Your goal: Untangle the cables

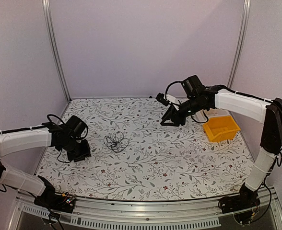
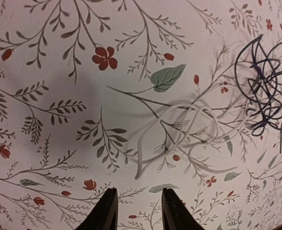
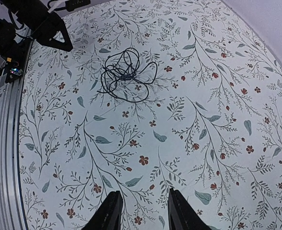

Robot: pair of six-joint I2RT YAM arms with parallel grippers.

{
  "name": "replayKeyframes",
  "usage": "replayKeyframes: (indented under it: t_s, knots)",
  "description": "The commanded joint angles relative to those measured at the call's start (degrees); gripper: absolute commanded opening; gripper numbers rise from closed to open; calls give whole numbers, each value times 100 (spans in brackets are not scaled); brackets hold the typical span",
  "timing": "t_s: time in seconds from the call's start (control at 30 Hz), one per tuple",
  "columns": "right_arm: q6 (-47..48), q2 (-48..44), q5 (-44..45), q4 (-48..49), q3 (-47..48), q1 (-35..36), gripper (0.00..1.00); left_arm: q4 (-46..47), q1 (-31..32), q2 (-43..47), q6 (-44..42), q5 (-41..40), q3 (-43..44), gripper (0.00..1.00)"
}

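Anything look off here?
Just the cables: one tangled clump lying left of centre. The yellow bin at the right edge sits turned at an angle to the table. Nothing spilled or damaged that I can see.

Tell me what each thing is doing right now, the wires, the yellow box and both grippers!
cables: tangled in one bunch, lying on the table, nothing holding them.
left gripper: open, empty, near the bunch, not touching.
right gripper: open, empty, up above the table.
yellow bin: upright on the table, looks empty.
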State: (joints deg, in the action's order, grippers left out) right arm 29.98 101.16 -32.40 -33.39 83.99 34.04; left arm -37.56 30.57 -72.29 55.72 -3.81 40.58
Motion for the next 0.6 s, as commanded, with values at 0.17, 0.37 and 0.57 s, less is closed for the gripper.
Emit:
replayKeyframes:
  t_s: [0.17, 0.37, 0.57]
  knots:
    - [-191, 151, -124, 117, 135, 2, 37, 704, -84, -500, -10, 302, -275, 25]
    - [-212, 139, -83, 110, 73, 41, 37, 997, -139, -706, -280, 139, -189, 13]
    - [-130, 145, -85, 55, 252, 50, 37, 740, -103, -679, -1059, -180, 545, 0]
